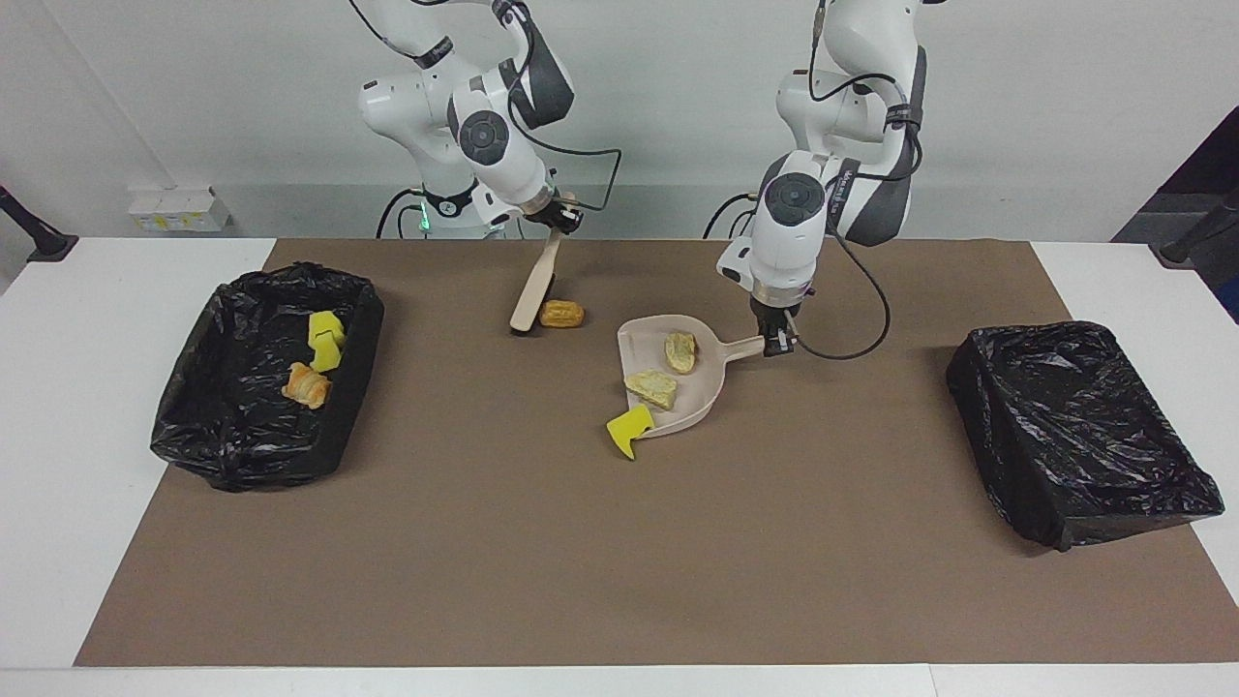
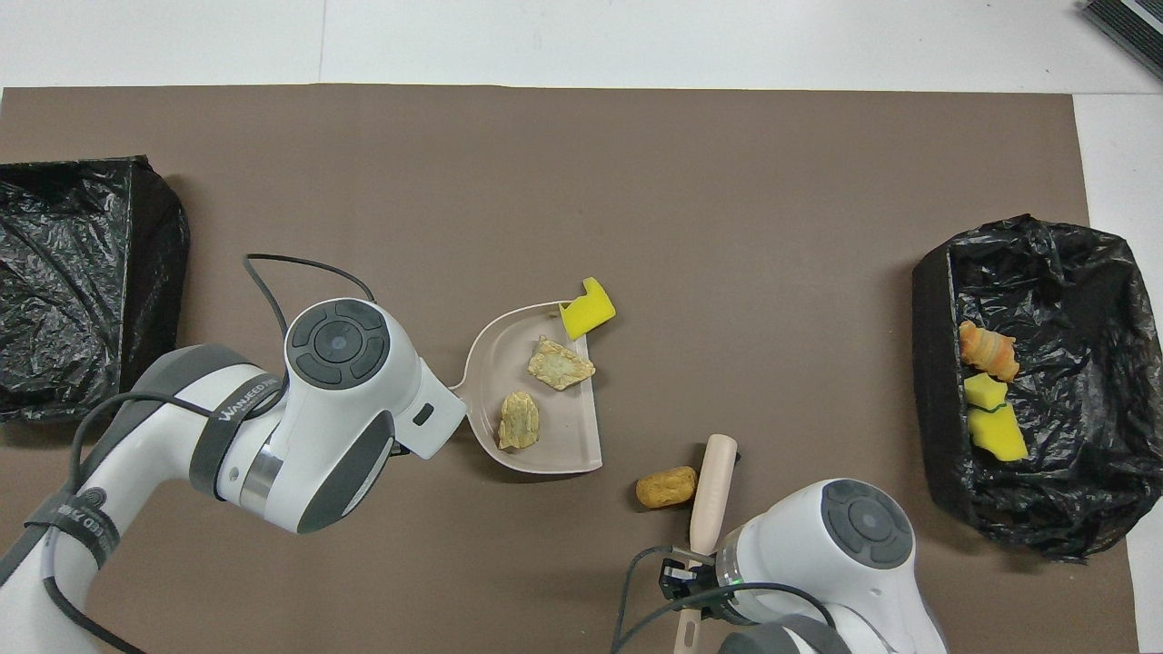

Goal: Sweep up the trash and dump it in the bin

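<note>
A brush (image 1: 533,290) is being clamped in the right gripper (image 1: 554,221) against a bread piece (image 1: 561,314) near the mat's robot-side edge. The dustpan (image 1: 711,387), carrying two bread pieces with a yellow sponge (image 1: 629,428) at its lip, is being held by its handle in the closed left gripper (image 1: 774,344). Three bits are already lying in the bin (image 1: 208,426) at the right arm's end; four are left.

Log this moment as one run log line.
right gripper: brush against bread piece | left gripper: holds dustpan handle | dustpan: two bread pieces
</note>
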